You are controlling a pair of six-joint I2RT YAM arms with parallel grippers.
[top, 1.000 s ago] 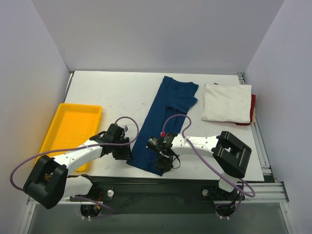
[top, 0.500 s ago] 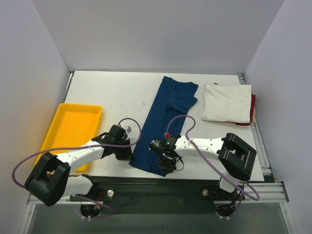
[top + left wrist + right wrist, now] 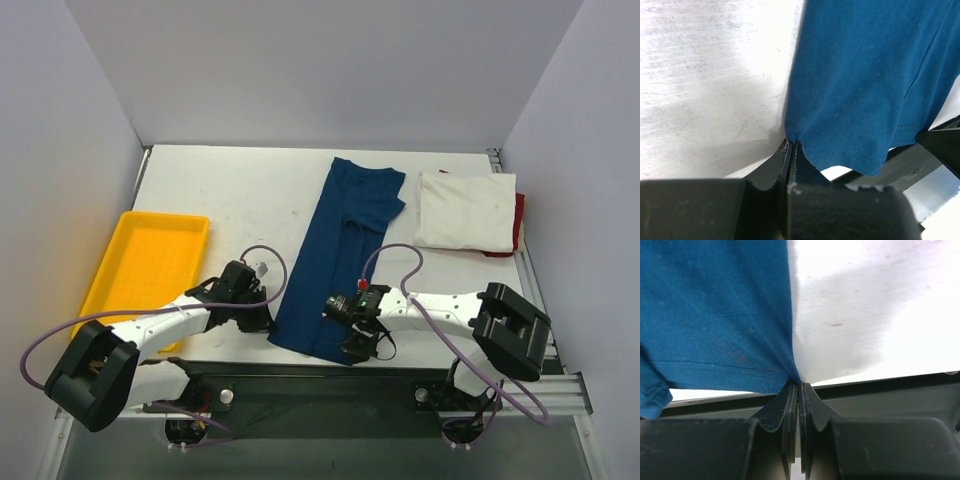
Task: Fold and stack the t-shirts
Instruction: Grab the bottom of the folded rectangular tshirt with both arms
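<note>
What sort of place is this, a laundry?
Probably a robotics lab test booth, not a laundry: plain walls enclose a white table, with two robot arms bolted at its edge, handling a navy t-shirt.

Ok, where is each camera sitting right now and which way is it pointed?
Top external: above and behind the bases, looking down on the table; both arms show, reaching the near hem of the navy t-shirt.
Left wrist: on the left arm, looking along the left gripper, shut on the hem's left corner.
Right wrist: on the right arm, looking along the right gripper, shut on the right corner.
Shared: all three show that near hem.
</note>
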